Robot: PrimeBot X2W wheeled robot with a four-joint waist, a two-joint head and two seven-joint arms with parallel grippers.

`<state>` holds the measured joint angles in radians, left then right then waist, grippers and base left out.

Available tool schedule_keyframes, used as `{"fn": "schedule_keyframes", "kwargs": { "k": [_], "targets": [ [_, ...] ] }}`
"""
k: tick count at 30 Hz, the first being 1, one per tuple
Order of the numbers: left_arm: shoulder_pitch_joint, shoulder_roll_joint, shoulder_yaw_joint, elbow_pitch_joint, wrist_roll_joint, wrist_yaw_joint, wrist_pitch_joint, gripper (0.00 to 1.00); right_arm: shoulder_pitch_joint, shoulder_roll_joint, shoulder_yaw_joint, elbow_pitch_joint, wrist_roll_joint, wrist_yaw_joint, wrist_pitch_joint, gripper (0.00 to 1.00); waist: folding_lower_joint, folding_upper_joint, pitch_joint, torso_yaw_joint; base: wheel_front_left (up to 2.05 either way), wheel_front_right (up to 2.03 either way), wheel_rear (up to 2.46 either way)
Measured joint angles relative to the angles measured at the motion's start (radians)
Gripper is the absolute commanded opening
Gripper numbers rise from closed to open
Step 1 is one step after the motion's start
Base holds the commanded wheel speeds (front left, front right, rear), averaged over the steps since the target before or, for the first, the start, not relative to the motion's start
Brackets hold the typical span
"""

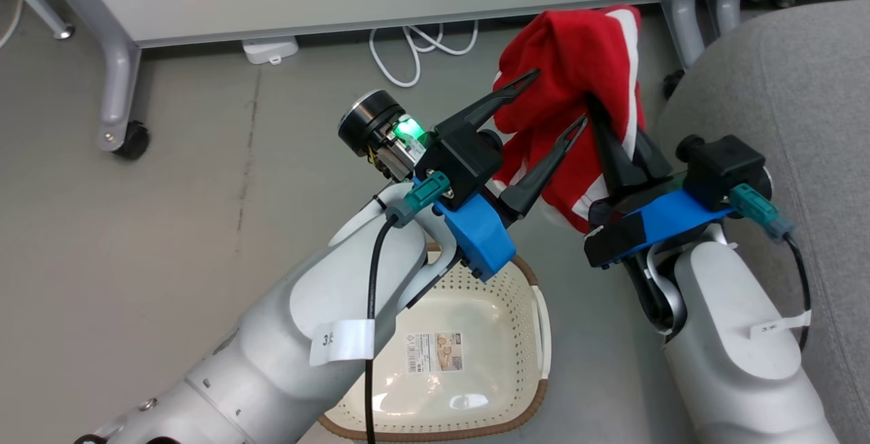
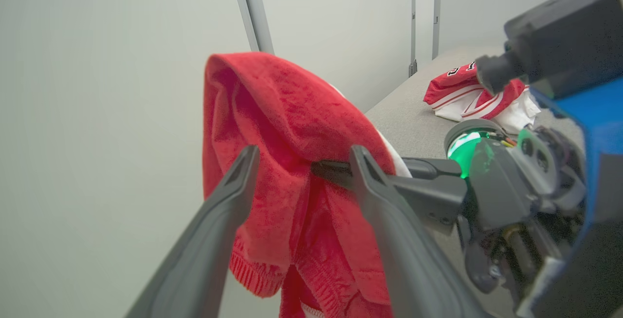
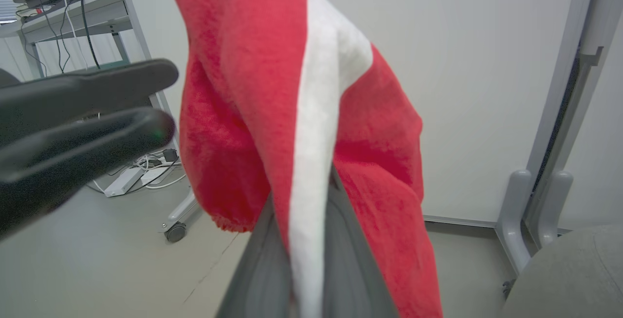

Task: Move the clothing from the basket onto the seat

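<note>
Left end effector [image 1: 549, 104] fingers apart, flanking red garment [image 1: 578, 56]; right end effector [image 1: 601, 117] clamped on it, hanging lengthwise just left of seat [image 1: 781, 77]. Seat lies rightward, so right end effector is nearer.

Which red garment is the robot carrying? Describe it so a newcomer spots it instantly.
Start at the grey seat on the robot's right; just left of its edge, the right tool is shut on a red garment with a white stripe. Unlike the other red jersey, which lies on the seat, this one hangs in the air.
</note>
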<state>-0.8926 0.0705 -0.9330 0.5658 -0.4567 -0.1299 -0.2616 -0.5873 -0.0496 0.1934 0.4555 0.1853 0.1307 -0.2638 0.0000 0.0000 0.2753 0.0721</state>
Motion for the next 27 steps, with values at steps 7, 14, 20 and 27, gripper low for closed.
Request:
{"fn": "schedule_keyframes", "kwargs": {
  "k": [7,14,20,27],
  "targets": [
    [0.01,0.017,0.007,-0.016,0.019,0.0,0.0,1.0,0.003,0.0,-0.074,-0.024,-0.031,0.0,0.0,0.0,0.0,0.0,0.028,-0.051,0.0,0.0,0.0],
    [0.029,0.035,0.008,-0.034,0.044,0.0,0.0,1.0,0.03,-0.001,-0.14,-0.06,-0.047,0.0,0.0,0.0,0.0001,0.0,0.052,-0.12,0.0,0.0,0.0],
    [0.041,0.04,-0.004,-0.045,0.057,0.0,0.0,1.0,0.065,0.0,-0.191,-0.09,-0.05,0.0,0.0,0.0,0.0,0.0,0.066,-0.187,0.0,0.0,0.0],
    [0.049,0.044,-0.026,-0.053,0.066,0.0,0.0,1.0,0.106,-0.001,-0.239,-0.131,-0.043,0.0,0.0,0.0,0.0,0.0,0.077,-0.262,0.0,0.0,0.0]
  ]
}}
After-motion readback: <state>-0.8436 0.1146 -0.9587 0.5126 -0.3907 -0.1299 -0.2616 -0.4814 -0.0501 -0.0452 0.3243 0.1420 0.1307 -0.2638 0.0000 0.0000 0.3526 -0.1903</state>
